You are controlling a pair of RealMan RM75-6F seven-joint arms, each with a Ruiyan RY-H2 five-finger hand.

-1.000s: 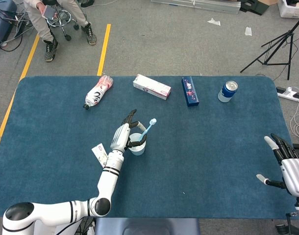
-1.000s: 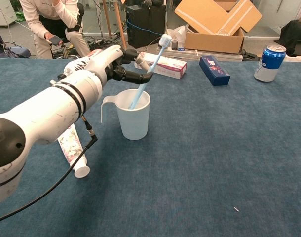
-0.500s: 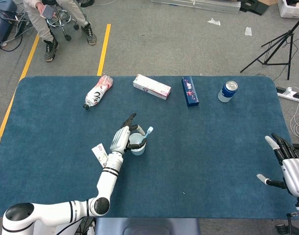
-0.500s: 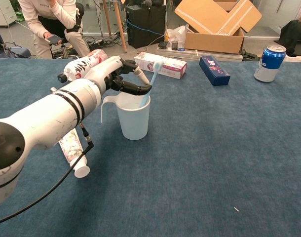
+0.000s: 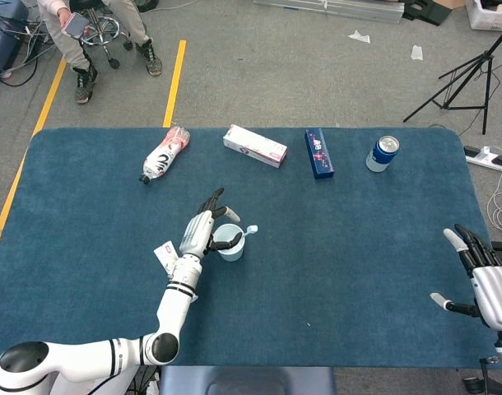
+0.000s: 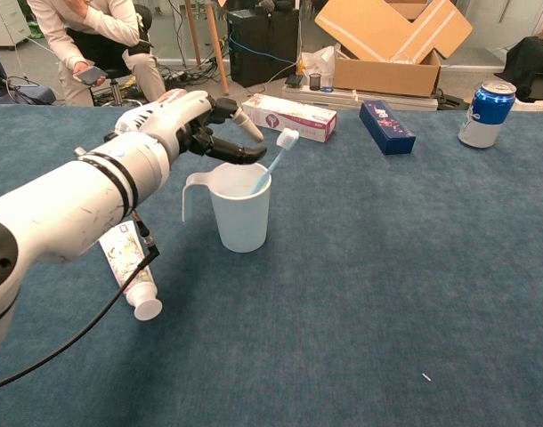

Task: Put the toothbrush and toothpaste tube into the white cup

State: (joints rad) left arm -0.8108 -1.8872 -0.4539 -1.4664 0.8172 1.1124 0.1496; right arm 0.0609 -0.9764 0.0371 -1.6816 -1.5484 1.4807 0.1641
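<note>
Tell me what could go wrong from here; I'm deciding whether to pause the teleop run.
The left hand hovers open beside the white cup; drawing back carelessly could tip it, spilling the leaning toothbrush. The toothpaste tube lies partly under the left forearm, so reaching for it may be awkward.

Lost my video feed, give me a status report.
Left hand open above white cup; right hand open, idle. Toothbrush in cup. Toothpaste tube lying on table beside cup. Nothing blocking.
</note>
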